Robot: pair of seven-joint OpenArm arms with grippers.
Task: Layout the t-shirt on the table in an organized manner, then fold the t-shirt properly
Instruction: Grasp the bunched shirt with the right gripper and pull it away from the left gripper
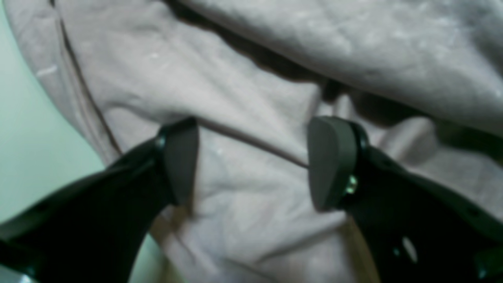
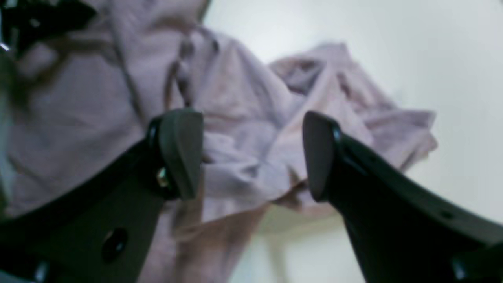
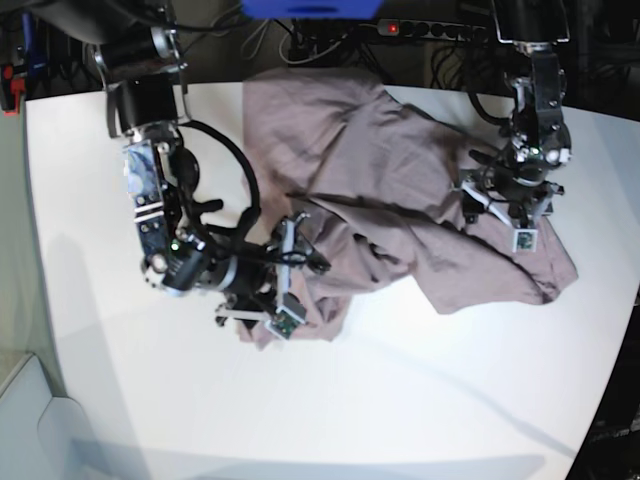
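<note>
The dusty mauve cotton t-shirt (image 3: 400, 190) lies crumpled across the middle and back of the white counter (image 3: 120, 400). Soft and limp, it should be pinched at hems or seams. Both the left fingers (image 1: 334, 161) and right fingers (image 2: 182, 149) stand apart over its folds, gripping nothing.

**Clutter behind the far edge**

Along the back runs a black power strip (image 3: 440, 28) with a small red light (image 3: 393, 27) glowing on it. Dark cables (image 3: 300, 45) tangle around it. A blue object (image 3: 310, 8) sits at the top, cut off by the frame. Far left, something orange-red (image 3: 10, 85) shows, too small to identify.
</note>
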